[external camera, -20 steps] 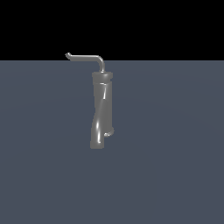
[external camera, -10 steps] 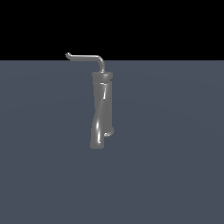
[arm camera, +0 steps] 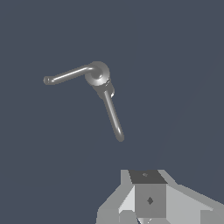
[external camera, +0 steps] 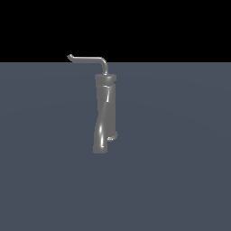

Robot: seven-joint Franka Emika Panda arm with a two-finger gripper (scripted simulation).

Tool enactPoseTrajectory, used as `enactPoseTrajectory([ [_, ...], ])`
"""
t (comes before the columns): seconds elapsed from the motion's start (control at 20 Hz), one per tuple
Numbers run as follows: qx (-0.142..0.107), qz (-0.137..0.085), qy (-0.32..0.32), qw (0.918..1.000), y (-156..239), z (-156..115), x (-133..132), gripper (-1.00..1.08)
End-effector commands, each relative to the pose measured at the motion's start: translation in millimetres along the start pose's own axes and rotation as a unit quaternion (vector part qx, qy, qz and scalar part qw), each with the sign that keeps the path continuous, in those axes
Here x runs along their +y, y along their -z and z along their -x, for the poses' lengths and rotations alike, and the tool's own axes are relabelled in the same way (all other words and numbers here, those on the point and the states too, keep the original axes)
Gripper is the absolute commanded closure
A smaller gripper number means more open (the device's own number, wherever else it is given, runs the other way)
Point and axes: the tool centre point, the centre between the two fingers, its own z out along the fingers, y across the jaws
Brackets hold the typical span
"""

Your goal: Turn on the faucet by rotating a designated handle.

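One faucet (external camera: 105, 115) stands upright on the grey floor (external camera: 180, 158), one thin handle (external camera: 90, 60) bent over its top. One gripper (arm camera: 148, 199) hovers above, apart from it; I cannot tell how wide its jaws stand.

The faucet (external camera: 105, 115) was the only thing rising from the flat grey floor (external camera: 180, 180), well in from every floor edge seen in the exterior view, so open floor lay on all sides of its base. The handle (external camera: 89, 59) jutted from the column's top toward the exterior view's left, with free air beneath it down to the floor and above it. A long spout (external camera: 112, 136) slanted down and out from the column toward the exterior view's camera. In the wrist view, the gripper (arm camera: 146, 205) hung apart from the faucet (arm camera: 99, 75) and its handle (arm camera: 68, 75), with unobstructed space between them.
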Motion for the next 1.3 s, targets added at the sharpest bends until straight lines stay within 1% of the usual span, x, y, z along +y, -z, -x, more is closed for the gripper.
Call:
enactPoseTrajectory([
  [0.0,-0.001,0.001,-0.029,0.9996,-4.2,-9.6,-6.6,1.08],
  [0.3,-0.001,0.003,-0.097,0.9953,-15.9,-31.6,-22.7,1.08],
  [0.6,-0.002,0.006,-0.164,0.9864,-29.9,-52.9,-39.4,1.08],
  [0.9,-0.002,0.009,-0.230,0.9730,-46.2,-73.2,-56.6,1.08],
  [1.25,-0.002,0.012,-0.306,0.9519,-68.0,-95.4,-77.3,1.08],
])
